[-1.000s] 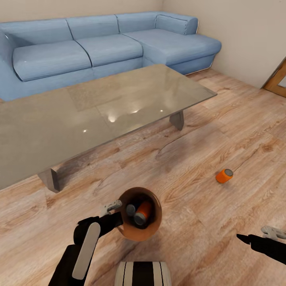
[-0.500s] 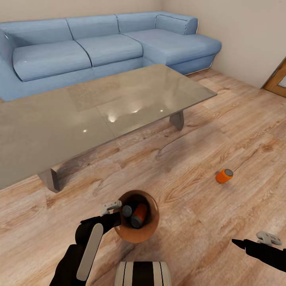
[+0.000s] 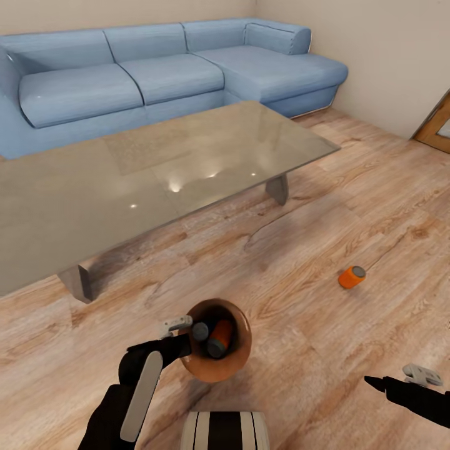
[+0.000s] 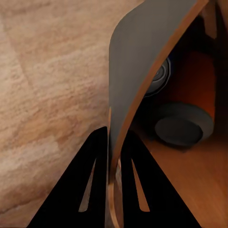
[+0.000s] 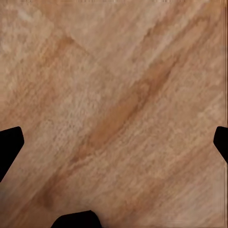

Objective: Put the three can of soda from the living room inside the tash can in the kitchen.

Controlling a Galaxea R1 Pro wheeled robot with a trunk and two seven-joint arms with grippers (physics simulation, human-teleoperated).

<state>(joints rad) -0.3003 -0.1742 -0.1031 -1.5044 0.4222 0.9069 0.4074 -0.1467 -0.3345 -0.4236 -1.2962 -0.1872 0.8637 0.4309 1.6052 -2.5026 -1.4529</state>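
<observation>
The left tool (image 4: 110, 190) pinches the rim of the brown trash can (image 3: 240, 350) with two soda cans (image 3: 220, 337) inside, the third can (image 3: 352, 277) stands on the wood floor (image 3: 300, 250), and the right tool (image 5: 114, 137) is wide open.

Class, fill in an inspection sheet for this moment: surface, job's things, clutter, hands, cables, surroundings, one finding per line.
Surface: light wood plank floor; low grey table with a glossy top.
Job's things: trash can held off the floor, two soda cans inside; third soda can standing upright on the floor, to the robot's right.
Clutter: nothing seen.
Hands: left hand pinching the trash can's rim, one finger inside and one outside; right hand open over bare floor, holding nothing.
Cables: nothing seen.
Surroundings: blue L-shaped sofa behind the table, beige walls, wooden door edge at far right.
</observation>
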